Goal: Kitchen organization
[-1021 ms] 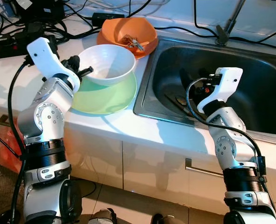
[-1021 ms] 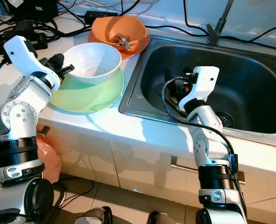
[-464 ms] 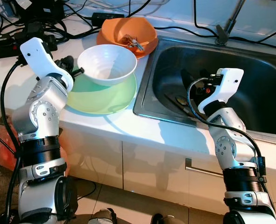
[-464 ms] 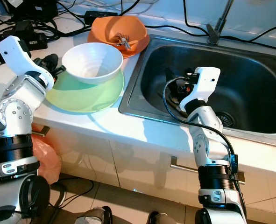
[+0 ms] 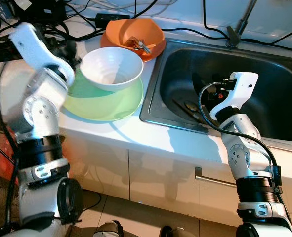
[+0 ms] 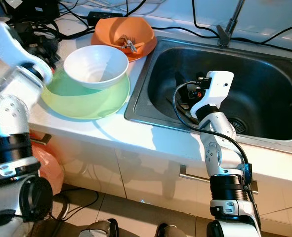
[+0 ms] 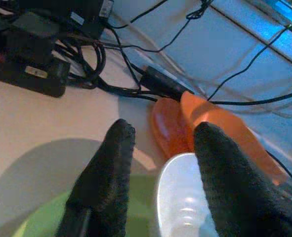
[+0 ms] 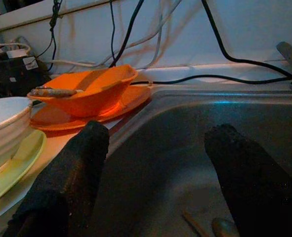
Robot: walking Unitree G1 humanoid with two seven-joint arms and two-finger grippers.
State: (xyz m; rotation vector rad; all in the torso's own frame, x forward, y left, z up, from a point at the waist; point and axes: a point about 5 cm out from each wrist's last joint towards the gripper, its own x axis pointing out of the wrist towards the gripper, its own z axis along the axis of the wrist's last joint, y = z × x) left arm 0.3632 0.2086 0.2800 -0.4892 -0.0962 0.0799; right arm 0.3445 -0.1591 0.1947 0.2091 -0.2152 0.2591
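Starting at the counter's front edge, you have a green plate (image 5: 104, 101) with a white bowl (image 5: 112, 67) sitting in it, just left of the sink (image 5: 264, 74). Your left gripper (image 7: 158, 163) hangs over the plate's far-left side beside the bowl's rim, its fingers (image 7: 106, 168) spread with nothing between them. Your right gripper (image 8: 155, 173) is up above the sink, also spread and empty, with dark utensils (image 5: 190, 106) lying on the basin floor below it.

Behind the white bowl stands an orange bowl (image 5: 133, 35) on a matching orange plate (image 8: 86, 111), with small cutlery (image 5: 141, 45) resting inside. Past that, cables (image 5: 86, 12) and a black power strip (image 7: 27, 74) crowd the back of the counter.

Treat the white bowl as hard, glossy and probably breakable; it looks smooth enough to slip. Your best hold is likely across the rim, one finger inside the wall and one outside, seated well down. Lift it straight up so the plate beneath does not drag along. The plate is shallow and lies flat, so its edge will be harder to get under. The utensils in the sink are thin and lie flat on steel; pinch one across its handle.
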